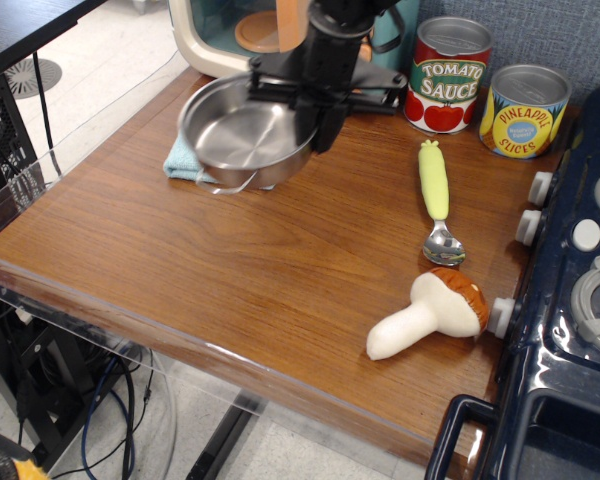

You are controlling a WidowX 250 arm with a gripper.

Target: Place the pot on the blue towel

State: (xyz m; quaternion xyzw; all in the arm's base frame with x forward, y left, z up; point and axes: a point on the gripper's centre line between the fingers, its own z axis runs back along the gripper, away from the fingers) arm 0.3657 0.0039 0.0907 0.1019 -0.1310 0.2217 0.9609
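Note:
The shiny steel pot (242, 135) hangs in the air, tilted slightly, over the blue towel (183, 160), of which only a small light blue edge shows below the pot's left side. My gripper (317, 122) is shut on the pot's right rim and holds it up. One wire loop handle (232, 183) points toward the front. I cannot tell whether the pot touches the towel.
A tomato sauce can (448, 75) and a pineapple slices can (523, 110) stand at the back right. A spoon with a yellow-green handle (436, 195) and a toy mushroom (430, 312) lie on the right. A toy stove (570, 300) borders the right edge; a cream appliance (230, 35) stands behind.

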